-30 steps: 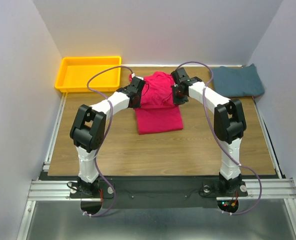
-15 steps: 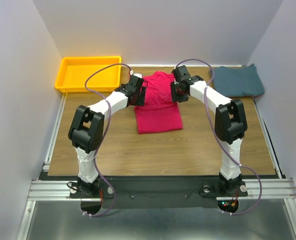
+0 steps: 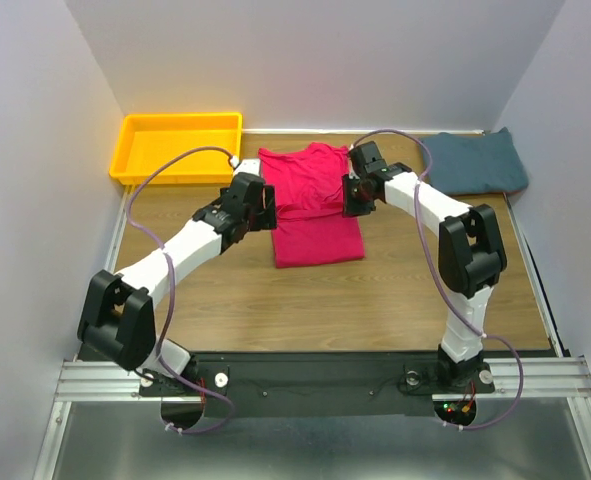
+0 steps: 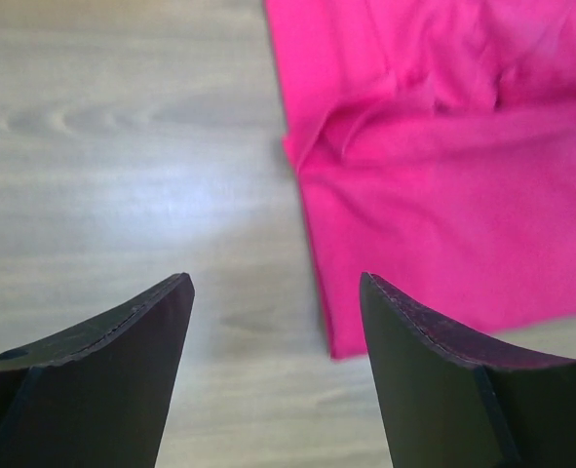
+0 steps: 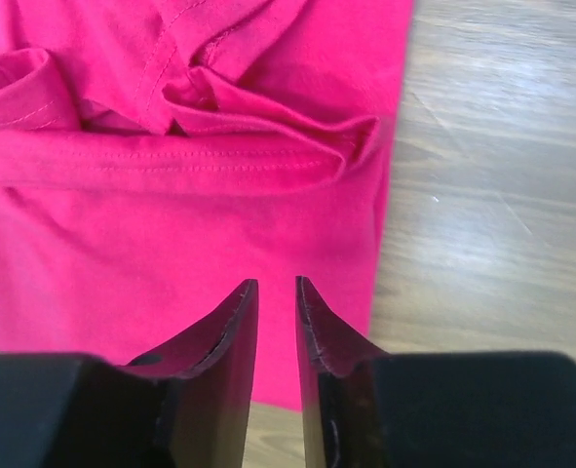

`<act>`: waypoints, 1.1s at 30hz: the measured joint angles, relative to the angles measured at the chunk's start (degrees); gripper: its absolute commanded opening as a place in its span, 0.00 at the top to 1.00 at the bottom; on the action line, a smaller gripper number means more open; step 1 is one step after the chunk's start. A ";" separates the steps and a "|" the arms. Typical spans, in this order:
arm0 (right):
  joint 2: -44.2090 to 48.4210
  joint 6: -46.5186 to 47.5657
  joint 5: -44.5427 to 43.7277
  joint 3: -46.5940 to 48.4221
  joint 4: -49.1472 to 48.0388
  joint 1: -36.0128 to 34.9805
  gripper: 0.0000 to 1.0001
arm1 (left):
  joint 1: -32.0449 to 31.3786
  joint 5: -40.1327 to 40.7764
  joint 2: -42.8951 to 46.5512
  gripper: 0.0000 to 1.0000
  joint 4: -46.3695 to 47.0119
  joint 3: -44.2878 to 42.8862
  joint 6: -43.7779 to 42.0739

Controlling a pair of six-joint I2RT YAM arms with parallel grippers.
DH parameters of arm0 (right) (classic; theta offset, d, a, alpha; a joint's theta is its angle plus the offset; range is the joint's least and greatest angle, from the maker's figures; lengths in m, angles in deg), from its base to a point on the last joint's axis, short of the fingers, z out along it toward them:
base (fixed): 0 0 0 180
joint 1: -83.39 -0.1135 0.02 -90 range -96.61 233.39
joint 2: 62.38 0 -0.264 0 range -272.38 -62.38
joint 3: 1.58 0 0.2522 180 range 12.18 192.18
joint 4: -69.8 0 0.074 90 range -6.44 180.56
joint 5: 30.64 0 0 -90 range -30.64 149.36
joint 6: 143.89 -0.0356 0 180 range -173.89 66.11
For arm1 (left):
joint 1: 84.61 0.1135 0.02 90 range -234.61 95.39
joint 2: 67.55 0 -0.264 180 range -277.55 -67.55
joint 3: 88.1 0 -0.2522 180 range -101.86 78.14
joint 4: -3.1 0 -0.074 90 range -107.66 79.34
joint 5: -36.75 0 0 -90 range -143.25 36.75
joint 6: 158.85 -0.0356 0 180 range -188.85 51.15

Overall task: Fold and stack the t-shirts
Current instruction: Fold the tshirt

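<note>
crimson-pink t-shirt (image 3: 315, 208), folded to a rough rectangle on the table (image 3: 275, 295), beneath the nearly closed, empty right end effector (image 5: 276, 285) and beside the wide-open, empty left end effector (image 4: 273, 283); folded teal t-shirt (image 3: 475, 163) well apart beyond the right end effector, stacking not yet done.

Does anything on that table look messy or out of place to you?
Only slightly. The crimson-pink cloth shirt in the centre is folded but rumpled: puckered creases bunch across its middle. The dusty teal-blue folded shirt lies apart at the far right corner, not stacked. Nothing spilled or damaged.
</note>
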 measured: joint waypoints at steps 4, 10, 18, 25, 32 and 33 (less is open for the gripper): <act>-3.69 -0.35 0.50 1.46 -0.98 0.00 0.75 | -0.48 -0.52 3.63 0.15 -0.92 5.53 0.59; -9.66 -0.33 0.46 6.54 -1.70 0.00 0.75 | -0.48 -0.52 8.66 0.14 -1.09 8.57 0.61; -15.08 -0.33 -1.57 14.08 -1.92 0.11 0.75 | -0.48 -1.51 9.62 0.15 0.11 10.51 0.39; -17.88 -1.18 -5.29 22.99 -2.19 1.22 0.71 | -0.48 -3.65 8.59 0.15 1.77 10.60 -0.48; -17.33 -1.55 -6.78 25.40 -3.32 2.19 0.59 | -0.61 -5.14 -0.76 0.24 2.97 8.72 -0.50; -16.26 -1.57 -6.88 23.69 -3.50 2.25 0.57 | -0.70 -5.20 -3.02 0.26 3.06 7.76 -0.44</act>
